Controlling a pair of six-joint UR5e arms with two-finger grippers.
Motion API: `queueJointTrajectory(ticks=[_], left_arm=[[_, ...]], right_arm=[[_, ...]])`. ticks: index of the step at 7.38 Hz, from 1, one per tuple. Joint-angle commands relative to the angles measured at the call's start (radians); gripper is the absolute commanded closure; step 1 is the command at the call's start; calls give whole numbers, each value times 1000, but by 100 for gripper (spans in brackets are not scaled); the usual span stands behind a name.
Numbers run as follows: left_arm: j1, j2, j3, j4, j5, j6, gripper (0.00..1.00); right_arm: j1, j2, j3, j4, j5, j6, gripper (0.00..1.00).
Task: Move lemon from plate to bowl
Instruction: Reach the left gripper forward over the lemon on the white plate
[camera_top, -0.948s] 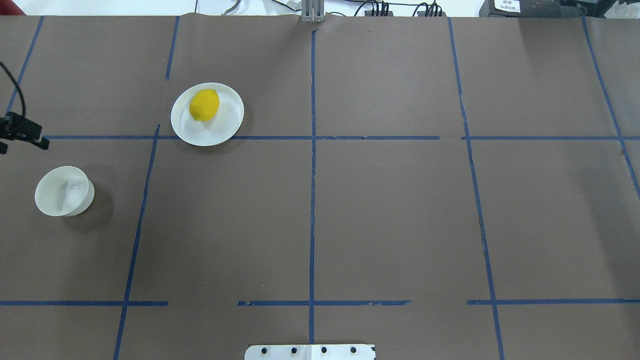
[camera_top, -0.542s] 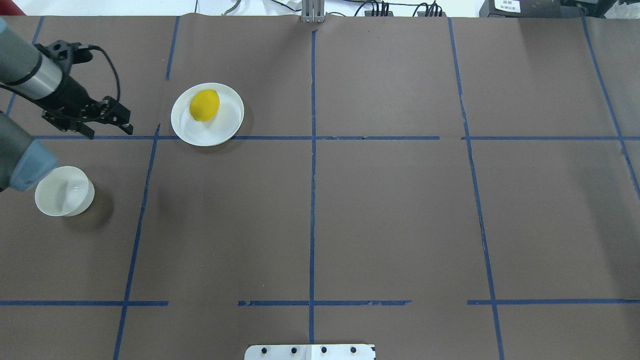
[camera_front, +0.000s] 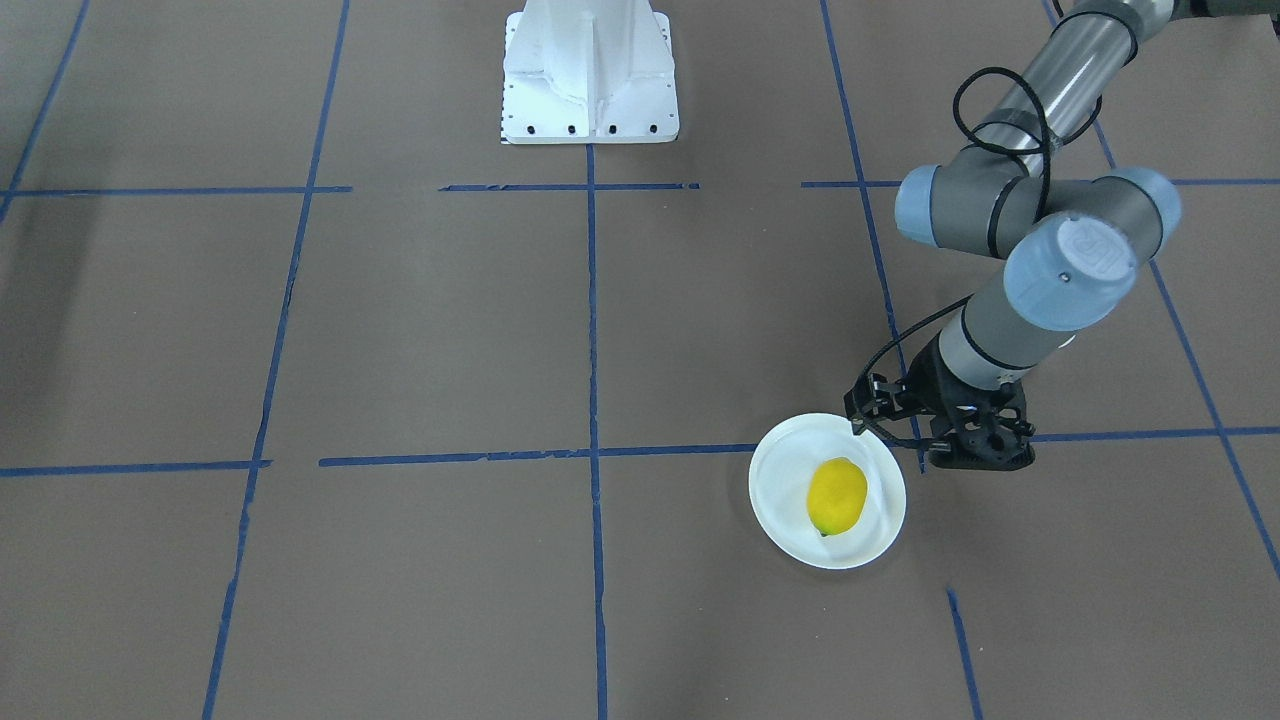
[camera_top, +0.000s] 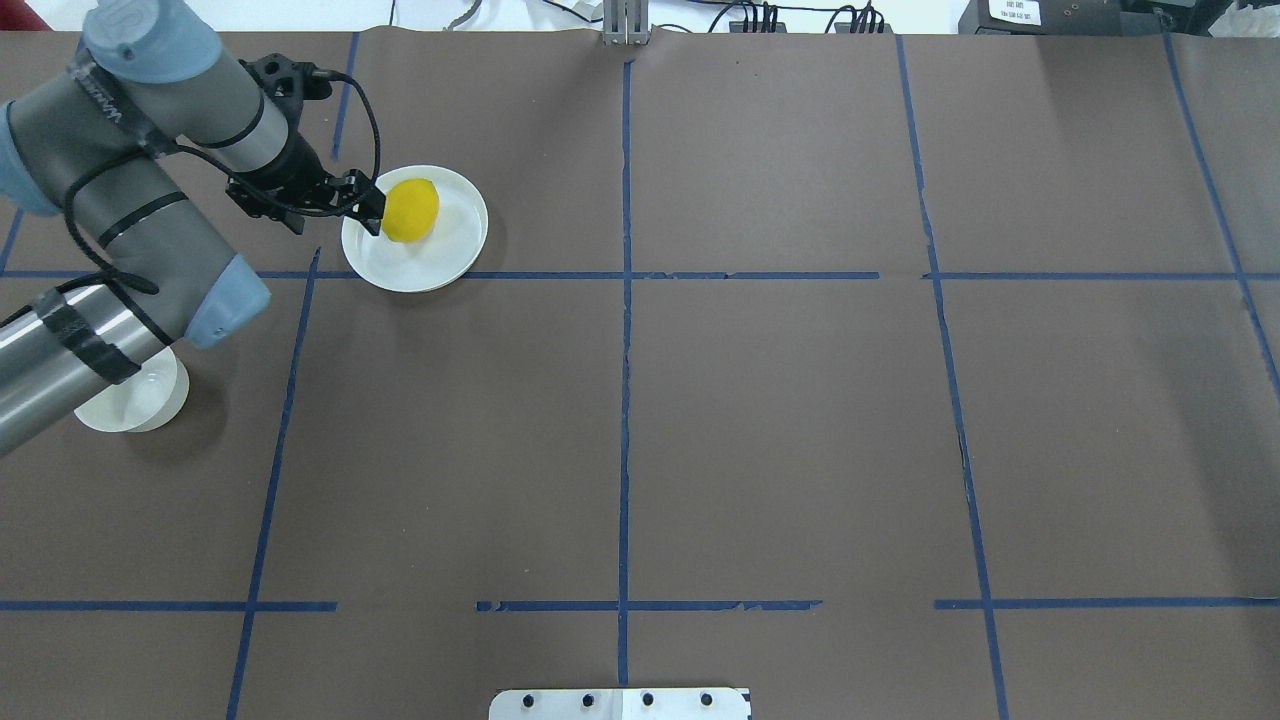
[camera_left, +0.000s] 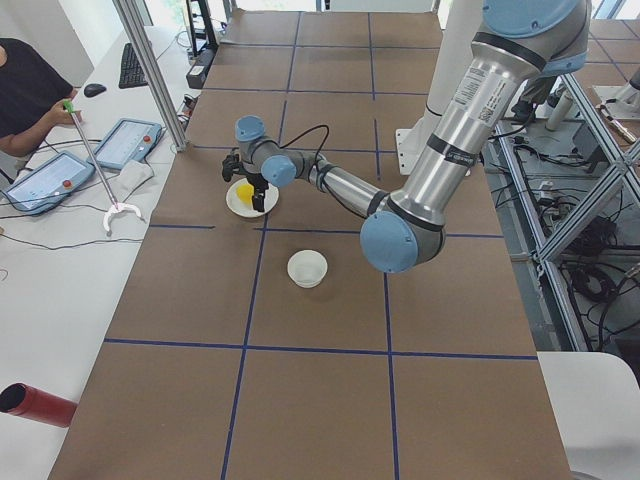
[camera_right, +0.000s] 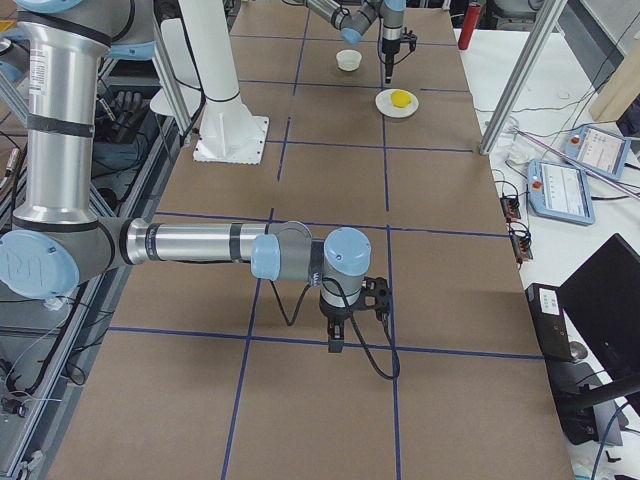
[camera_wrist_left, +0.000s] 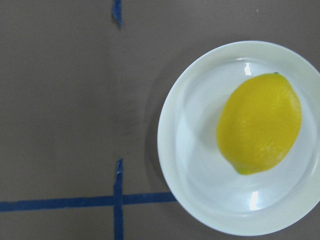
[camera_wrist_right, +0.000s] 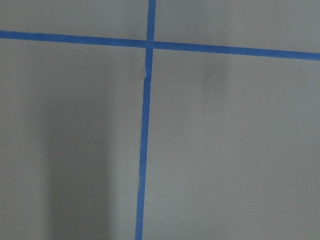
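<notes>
One lemon (camera_top: 409, 210) lies lengthwise toward the robot — left tool (camera_top: 372, 206) beside it, opening unclear.

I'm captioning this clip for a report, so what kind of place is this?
Probably a robotics lab or test cell: the table is papered brown and marked with a blue tape grid, teach pendants lie alongside, and aluminium posts stand at its edge.

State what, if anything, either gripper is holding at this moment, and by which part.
Nothing is held. The lemon lies free on the plate, with the left gripper beside it; the right gripper is far off.
</notes>
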Motion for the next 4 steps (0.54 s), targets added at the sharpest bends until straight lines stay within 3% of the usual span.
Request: queueJointTrajectory(ticks=[1, 4], left_arm=[[27, -85, 112, -77, 49, 0, 0], [42, -180, 276, -181, 109, -2, 0]], right_arm=[[0, 0, 0, 0, 0, 0, 0], [0, 0, 0, 0, 0, 0, 0]])
